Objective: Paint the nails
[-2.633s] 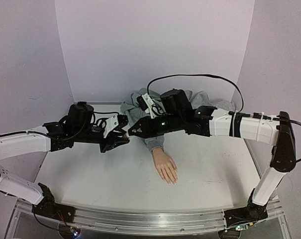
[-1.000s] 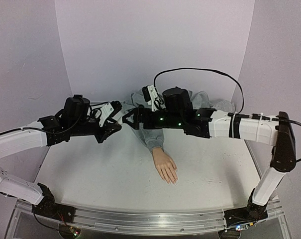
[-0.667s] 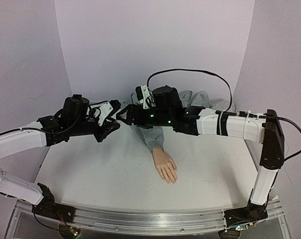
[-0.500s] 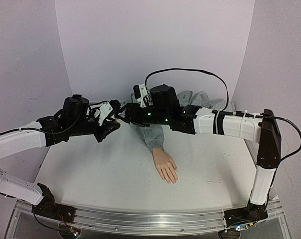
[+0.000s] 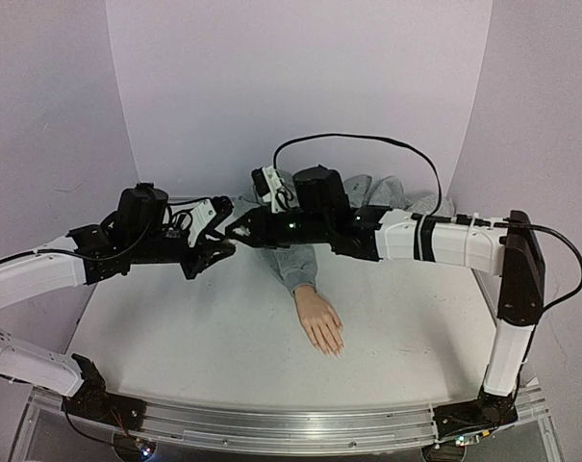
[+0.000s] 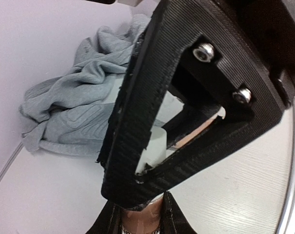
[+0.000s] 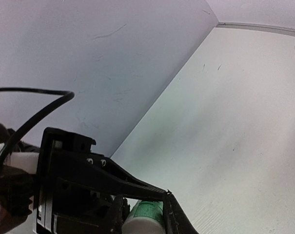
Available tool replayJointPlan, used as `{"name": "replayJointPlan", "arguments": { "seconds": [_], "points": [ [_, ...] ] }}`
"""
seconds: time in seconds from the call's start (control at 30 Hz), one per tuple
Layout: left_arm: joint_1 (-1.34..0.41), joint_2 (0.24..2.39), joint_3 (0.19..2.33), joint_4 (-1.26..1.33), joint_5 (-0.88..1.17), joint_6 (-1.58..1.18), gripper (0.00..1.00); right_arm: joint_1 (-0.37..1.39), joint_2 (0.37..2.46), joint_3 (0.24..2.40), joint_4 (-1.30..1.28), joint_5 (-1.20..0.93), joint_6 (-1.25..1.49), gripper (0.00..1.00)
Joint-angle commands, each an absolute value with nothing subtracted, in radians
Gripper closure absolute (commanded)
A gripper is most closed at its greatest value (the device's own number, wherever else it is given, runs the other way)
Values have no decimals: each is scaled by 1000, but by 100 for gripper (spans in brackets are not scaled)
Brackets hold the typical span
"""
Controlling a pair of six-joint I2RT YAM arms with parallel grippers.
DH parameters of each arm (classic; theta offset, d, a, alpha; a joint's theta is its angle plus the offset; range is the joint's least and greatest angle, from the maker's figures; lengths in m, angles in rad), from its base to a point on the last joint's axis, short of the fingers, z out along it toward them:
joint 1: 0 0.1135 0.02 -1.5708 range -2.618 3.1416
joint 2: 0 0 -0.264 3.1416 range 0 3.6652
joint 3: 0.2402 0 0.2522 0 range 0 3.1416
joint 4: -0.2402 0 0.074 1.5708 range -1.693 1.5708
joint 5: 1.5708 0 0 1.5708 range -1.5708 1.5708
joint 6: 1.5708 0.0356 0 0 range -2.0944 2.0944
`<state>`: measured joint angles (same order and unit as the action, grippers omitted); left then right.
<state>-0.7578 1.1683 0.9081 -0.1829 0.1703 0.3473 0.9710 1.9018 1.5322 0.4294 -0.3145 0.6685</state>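
The flesh-coloured mannequin hand (image 5: 319,320) lies palm down mid-table, its nails (image 5: 334,348) pointing toward me, with a grey sleeve (image 5: 295,265) behind it. Both grippers meet above the table, left of the sleeve. My left gripper (image 5: 225,239) (image 6: 140,217) is shut on a small bottle (image 6: 140,222) with brownish contents. My right gripper (image 5: 240,229) (image 7: 145,217) is shut on the bottle's white cap (image 6: 154,146) (image 7: 145,222). In the left wrist view, the right gripper's black fingers (image 6: 137,112) hide most of the bottle.
The grey sweatshirt (image 5: 387,192) (image 6: 74,107) is bunched against the back wall. White walls enclose the table (image 5: 175,337) at the back and on both sides. A black cable (image 5: 367,144) arcs over the right arm.
My right gripper has moved left onto the bottle's top and gone from open to shut on the cap. The left gripper has kept hold of the bottle, nearly still.
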Motion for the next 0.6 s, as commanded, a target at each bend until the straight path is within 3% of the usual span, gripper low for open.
{"name": "replayJointPlan", "arguments": {
  "seconds": [0.0,0.1,0.23,0.4,0.5,0.57],
  "points": [
    [-764,1123,913,-115,613,347,100,976,1757,1439,507,-566,386,100],
    [-740,1150,932,-115,1000,317,100,976,1666,1315,517,-964,122,100],
    [-726,1256,999,-117,1332,220,100,976,1619,1234,497,-1012,71,100],
    [-726,1280,995,-117,1191,230,100,978,1617,1242,491,-910,93,100],
    [-726,1253,977,-117,956,251,100,977,1594,1243,491,-741,106,81],
    [-726,1231,963,-117,760,279,100,977,1580,1239,492,-604,128,59]
  ]
}}
